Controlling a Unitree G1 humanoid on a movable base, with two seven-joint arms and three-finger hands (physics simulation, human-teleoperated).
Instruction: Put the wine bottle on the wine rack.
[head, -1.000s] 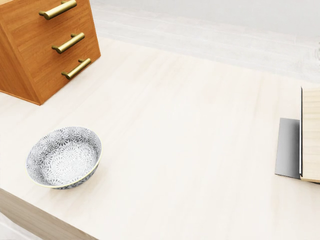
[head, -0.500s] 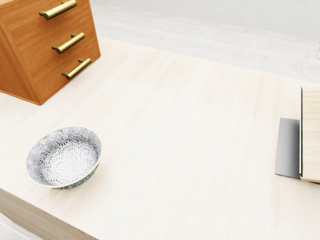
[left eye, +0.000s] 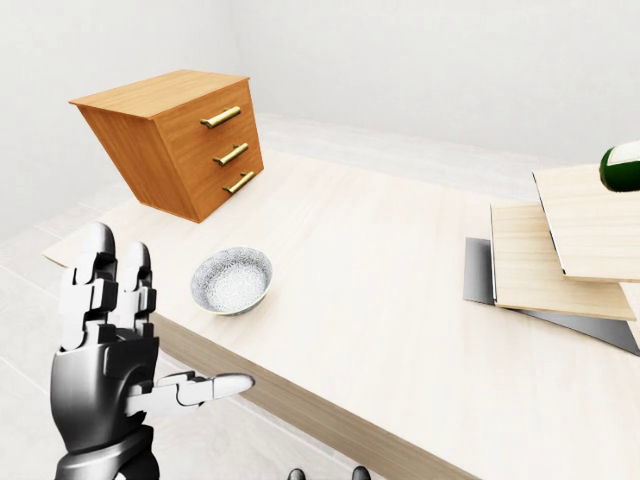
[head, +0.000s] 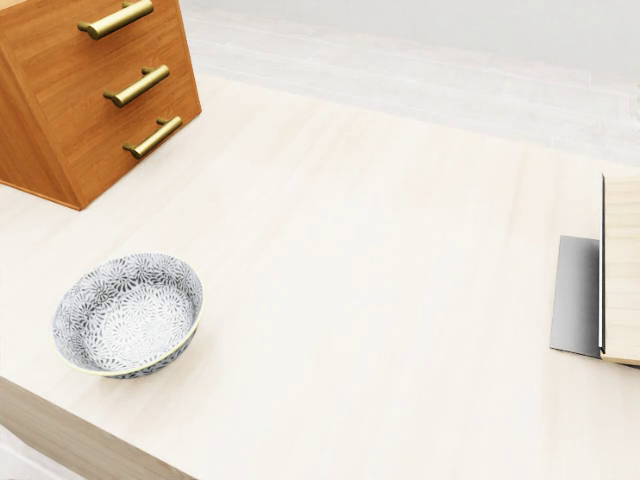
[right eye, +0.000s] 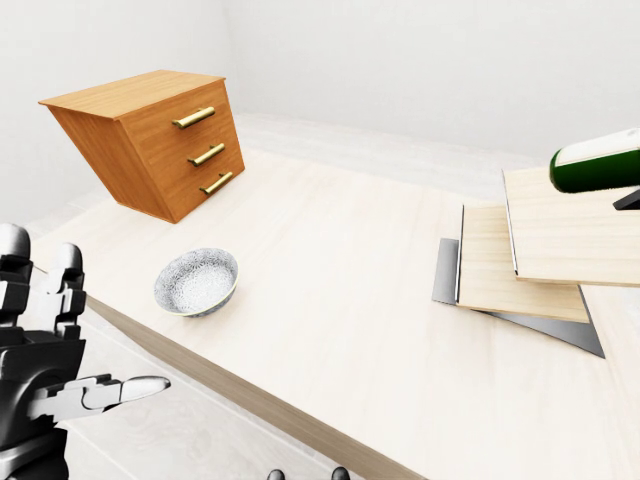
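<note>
A green wine bottle (right eye: 598, 164) with a white band pokes in from the right edge of the right-eye view, lying level above the wine rack (right eye: 520, 262). The rack is stepped light-wood boards on a grey metal base; its left end also shows in the head view (head: 620, 268). A dark sliver (right eye: 630, 198) sits just under the bottle, and what it is cannot be told. My left hand (left eye: 140, 330) is raised at the bottom left of the left-eye view, below the table's near edge. Its fingers are spread and hold nothing. My right hand is not clearly seen.
A patterned grey bowl (head: 128, 313) rests near the table's (head: 380, 260) lower-left edge. An orange-brown drawer cabinet (left eye: 180, 140) with three brass handles stands at the table's upper left. Pale floor and white walls surround the table.
</note>
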